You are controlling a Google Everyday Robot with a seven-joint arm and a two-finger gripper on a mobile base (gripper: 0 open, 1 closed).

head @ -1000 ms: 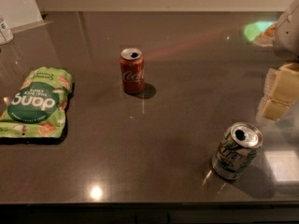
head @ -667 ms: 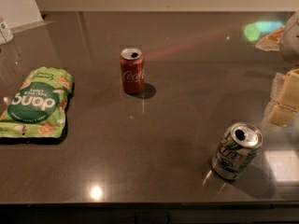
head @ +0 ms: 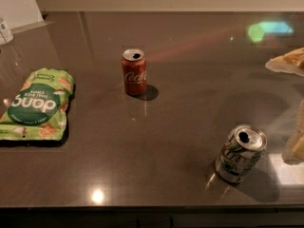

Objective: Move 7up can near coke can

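The 7up can (head: 240,154), silver-white with green markings and an opened silver top, stands on the dark table at the front right. The coke can (head: 134,72), red with white script, stands upright near the table's middle, well to the left of and behind the 7up can. My gripper (head: 292,103) is at the right edge of the view, mostly cut off. One cream finger (head: 286,63) shows above and another (head: 297,144) below, with bare table between them. The gripper is open and holds nothing. It sits just right of the 7up can, not touching it.
A green snack bag (head: 37,103) lies flat at the left side of the table. A small white container (head: 5,31) stands at the far left back corner. The table's front edge (head: 142,208) runs along the bottom.
The gripper has drifted right, further out of view. Both cans and the bag have not moved.
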